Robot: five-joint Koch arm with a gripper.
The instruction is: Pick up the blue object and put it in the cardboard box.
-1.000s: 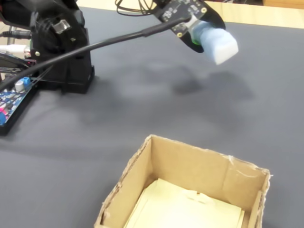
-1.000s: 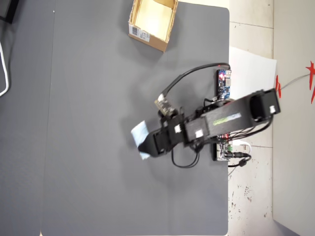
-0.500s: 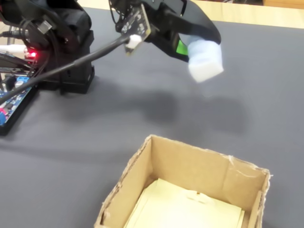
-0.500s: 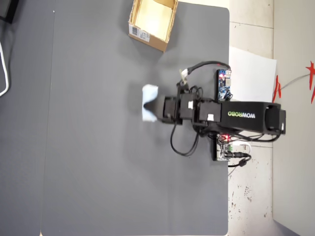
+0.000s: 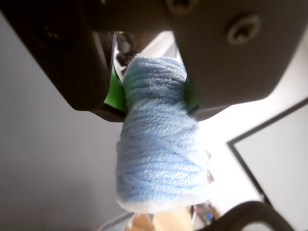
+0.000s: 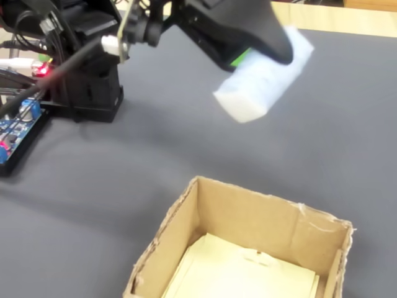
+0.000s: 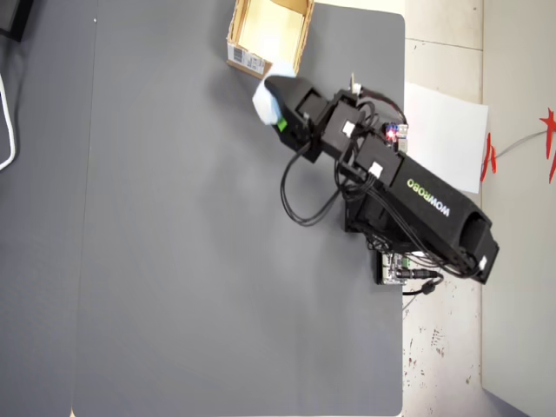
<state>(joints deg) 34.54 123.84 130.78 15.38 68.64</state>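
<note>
gripper [image 5: 154, 96] clamped on blue object [image 5: 161, 159], jaws pinching its upper end, rest sticking out. Object is airborne above the grey desk [image 7: 174, 261], just beside the cardboard box [image 7: 269, 35], not inside.

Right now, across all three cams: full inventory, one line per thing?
block: 1, pale blue, yarn-like surface, held in the air just short of the box in the overhead view.
box: 1, brown cardboard, open top, pale tan inside, white label on one outer side; at the mat's top edge in the overhead view.
mat: 1, dark grey, covers the table.
circuit board: 1, blue, left edge of the fixed view, beside the arm base.
cables: several, black, looping off the arm.
paper sheet: 1, white, right of the mat in the overhead view.
arm: 1, black, reaching toward the box.
gripper: 1, black with green pads, shut on the block.
</note>
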